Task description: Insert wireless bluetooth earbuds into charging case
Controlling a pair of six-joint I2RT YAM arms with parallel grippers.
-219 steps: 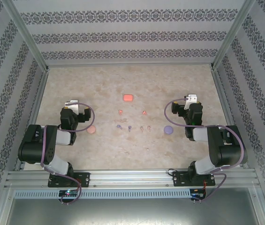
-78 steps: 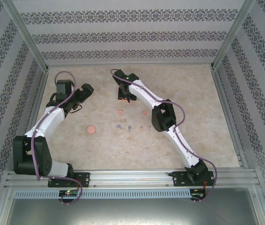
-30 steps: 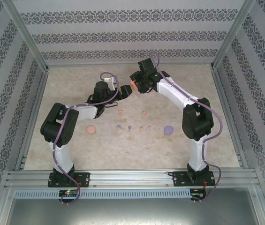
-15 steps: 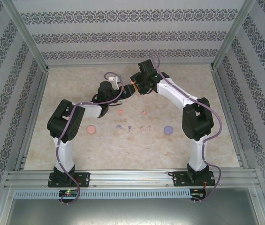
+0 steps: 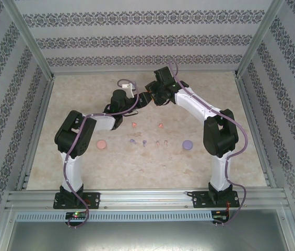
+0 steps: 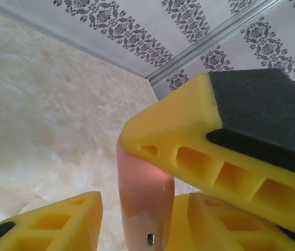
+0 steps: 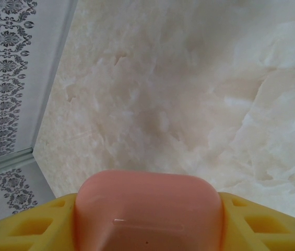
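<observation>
In the right wrist view my right gripper [image 7: 147, 222] is shut on the orange-red charging case [image 7: 148, 206], lid closed, held above the table at the back centre [image 5: 150, 96]. My left gripper [image 5: 141, 101] meets it there. In the left wrist view the left gripper [image 6: 137, 222] stands open around the case [image 6: 144, 201], which is edge-on with its charging port towards the camera; there is a gap on one side. A right finger [image 6: 199, 136] presses on the case from above. The earbuds lie on the table: orange-red [image 5: 134, 125] [image 5: 160, 125], purple [image 5: 132, 141] [image 5: 144, 142], pinkish [image 5: 157, 144] [image 5: 165, 143].
A round pink case [image 5: 101, 144] lies left of the buds and a purple case [image 5: 187, 145] lies right of them. Patterned walls and metal frame posts [image 5: 246, 63] enclose the marble-look table [image 5: 84, 172].
The right gripper took the orange-red case off the table and raised it. The left arm swung in from the left, and its fingers now straddle the case.
</observation>
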